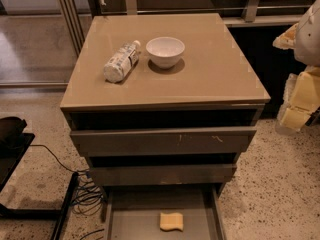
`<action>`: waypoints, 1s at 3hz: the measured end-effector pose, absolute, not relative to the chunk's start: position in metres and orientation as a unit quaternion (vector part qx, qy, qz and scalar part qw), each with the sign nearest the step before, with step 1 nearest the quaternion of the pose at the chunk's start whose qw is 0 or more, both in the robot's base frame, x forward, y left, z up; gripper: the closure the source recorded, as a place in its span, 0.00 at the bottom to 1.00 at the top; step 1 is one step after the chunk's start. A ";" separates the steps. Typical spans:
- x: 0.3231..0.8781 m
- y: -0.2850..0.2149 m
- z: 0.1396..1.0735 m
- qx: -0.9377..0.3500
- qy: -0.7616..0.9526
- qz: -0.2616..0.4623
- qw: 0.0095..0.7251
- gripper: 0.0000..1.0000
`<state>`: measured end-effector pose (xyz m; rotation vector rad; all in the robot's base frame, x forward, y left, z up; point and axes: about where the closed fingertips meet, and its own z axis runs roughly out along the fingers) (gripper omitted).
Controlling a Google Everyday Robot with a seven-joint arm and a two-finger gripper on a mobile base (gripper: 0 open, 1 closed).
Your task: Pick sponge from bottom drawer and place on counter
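The sponge (171,221), a small pale yellow-orange pad with wavy edges, lies flat on the floor of the open bottom drawer (131,218) at the bottom centre of the camera view. The counter (210,74) is the glossy taupe top of the cabinet. My gripper (299,100), with cream-yellow padded fingers, hangs at the right edge of the view, beside the cabinet at a height clearly over the counter and well above and right of the sponge. It holds nothing that shows.
A white bowl (165,51) and a plastic bottle (120,61) lying on its side sit on the back left half of the counter. Two upper drawers (162,141) stand slightly pulled out. Cables (85,191) and a black base (15,149) lie on the floor at left.
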<state>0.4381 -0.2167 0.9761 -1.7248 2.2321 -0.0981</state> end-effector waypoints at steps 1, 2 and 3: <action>0.438 -0.217 0.976 -0.603 0.781 -0.034 0.159 0.00; 0.436 -0.216 0.968 -0.607 0.776 -0.029 0.172 0.00; 0.429 -0.212 0.935 -0.619 0.761 -0.016 0.192 0.00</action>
